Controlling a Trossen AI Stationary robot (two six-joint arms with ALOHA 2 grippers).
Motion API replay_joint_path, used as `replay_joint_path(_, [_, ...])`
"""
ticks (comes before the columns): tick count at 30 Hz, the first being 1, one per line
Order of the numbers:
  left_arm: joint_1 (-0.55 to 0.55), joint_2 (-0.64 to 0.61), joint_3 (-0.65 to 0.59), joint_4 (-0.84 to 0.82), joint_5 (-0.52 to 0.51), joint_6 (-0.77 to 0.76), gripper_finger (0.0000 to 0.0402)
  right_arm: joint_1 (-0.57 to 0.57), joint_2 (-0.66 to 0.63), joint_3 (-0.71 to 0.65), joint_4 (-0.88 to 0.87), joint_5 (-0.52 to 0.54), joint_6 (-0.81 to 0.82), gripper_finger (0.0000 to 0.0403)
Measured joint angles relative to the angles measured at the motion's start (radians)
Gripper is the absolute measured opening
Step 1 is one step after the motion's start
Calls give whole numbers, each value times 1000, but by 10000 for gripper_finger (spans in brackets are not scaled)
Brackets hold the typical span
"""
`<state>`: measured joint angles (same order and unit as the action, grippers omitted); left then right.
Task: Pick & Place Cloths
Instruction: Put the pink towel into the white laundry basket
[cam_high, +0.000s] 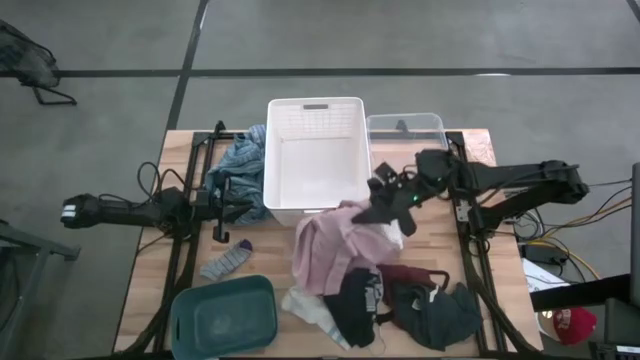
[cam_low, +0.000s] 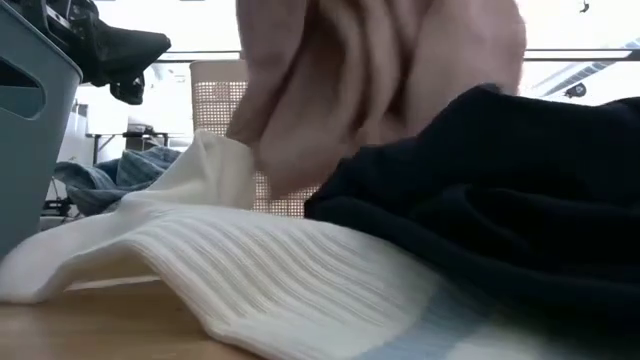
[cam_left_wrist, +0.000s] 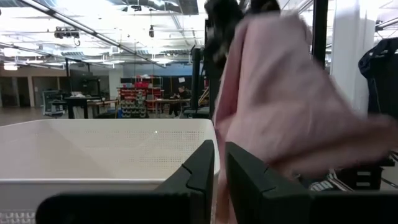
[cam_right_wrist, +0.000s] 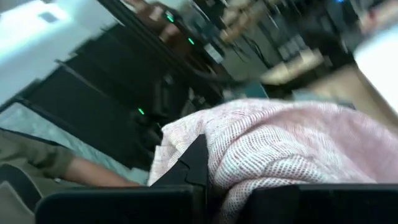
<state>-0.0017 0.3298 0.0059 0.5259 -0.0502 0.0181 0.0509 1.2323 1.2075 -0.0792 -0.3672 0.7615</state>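
The right gripper (cam_high: 377, 208) sits just off the near right corner of the white basket (cam_high: 315, 120), its fingers clamped on the top edge of the pink garment (cam_high: 335, 245). The right wrist view confirms the hold: pink knit fabric (cam_right_wrist: 292, 149) bunches over and between the dark fingers, with no gap showing.

From that pinch the garment trails away from the basket toward the front of the table, its lower part hanging above the heap of remaining cloths. That heap holds a black piece (cam_high: 358, 295), a maroon piece (cam_high: 405, 275), a dark grey piece (cam_high: 445, 315) and a white sock (cam_high: 310, 308). The basket lies just beside the gripper, toward the left arm and the table's far edge, so the carry is short and the right arm is plainly the nearer one. I judge the trailing hem must lift clear of the rim before release.

The left gripper (cam_high: 228, 205) waits on the basket's other side, fingers nearly closed and empty in its own wrist view (cam_left_wrist: 219, 180), next to a blue-grey garment (cam_high: 243, 165) draped against the basket wall. A grey sock (cam_high: 228, 262) lies near it, beside a teal bin (cam_high: 222, 318).

The left wrist view shows what the overhead cannot: the pink garment (cam_left_wrist: 292, 93) hangs above rim height. The low view shows only its lower folds (cam_low: 380, 70) over the white sock (cam_low: 250, 270) and the black piece (cam_low: 500, 200).
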Motion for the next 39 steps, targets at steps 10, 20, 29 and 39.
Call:
replay_joint_path(10, [0, 0, 0, 0, 0, 0, 44, -68, 106, 390, -27, -1, -243, 18])
replay_joint_path(20, [0, 0, 0, 0, 0, 0, 44, -212, 283, 724, -24, 31, -398, 18])
replay_joint_path(29, [0, 0, 0, 0, 0, 0, 45, -311, 458, 935, -281, 42, -425, 18])
replay_joint_path(39, [0, 0, 0, 0, 0, 0, 46, -329, 524, 920, -691, 371, -501, 18])
